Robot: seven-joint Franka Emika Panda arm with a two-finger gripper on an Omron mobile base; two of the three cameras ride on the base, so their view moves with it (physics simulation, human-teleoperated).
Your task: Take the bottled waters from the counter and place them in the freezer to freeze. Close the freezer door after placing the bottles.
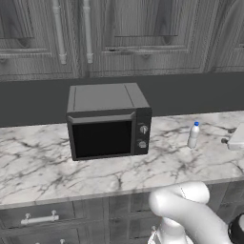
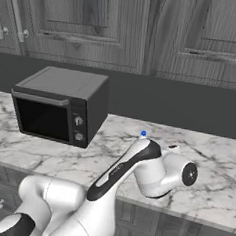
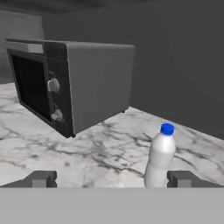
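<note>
A pale translucent water bottle with a blue cap is seen standing upright on the marble counter, low and right of centre in the hand view, well apart from the grey microwave oven in the upper left of that frame. In the left base view the same bottle is found at the right of the frame, right of the microwave oven, with a pale flat object of unclear kind at the right edge. In the right base view only its blue cap is visible above the white arm. The gripper is recorded as fully spread and nothing is held; its two dark fingertips stand at the bottom of the hand view, and the bottle is framed between them but nearer the right one, not yet enclosed. The bottle is judged light, smooth and somewhat slippery, with thin walls likely to flex under a hard squeeze, and easily tipped given its narrow base. A hold on the straight body below the shoulder is judged best, with the gripper first centred on it. The freezer is not covered by these frames.
</note>
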